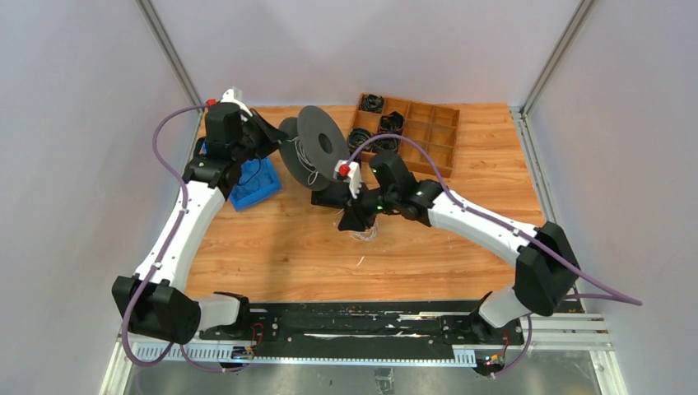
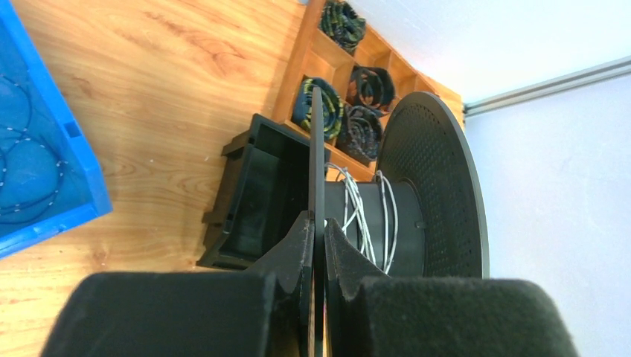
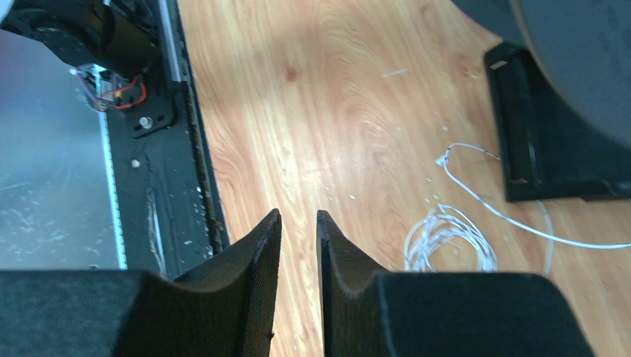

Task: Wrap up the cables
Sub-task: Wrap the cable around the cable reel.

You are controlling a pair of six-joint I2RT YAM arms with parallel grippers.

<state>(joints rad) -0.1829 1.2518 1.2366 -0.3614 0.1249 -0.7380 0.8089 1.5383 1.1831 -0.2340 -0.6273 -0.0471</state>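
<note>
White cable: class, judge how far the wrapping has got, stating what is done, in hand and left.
Done: a few turns of white cable sit on the spool hub. In hand: the left gripper clamps the spool's flange; the right gripper is open, empty. Left: a loose tangle lies on the table.

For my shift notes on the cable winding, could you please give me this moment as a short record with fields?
left gripper: shut on the near disc of the spool
right gripper: slightly open, empty, above the table
wound wire: a few white turns on the spool's core
loose wire: small loops on the table beside the right gripper, one strand trailing past the stand
wooden tray: dark coiled bundles in some compartments
</note>
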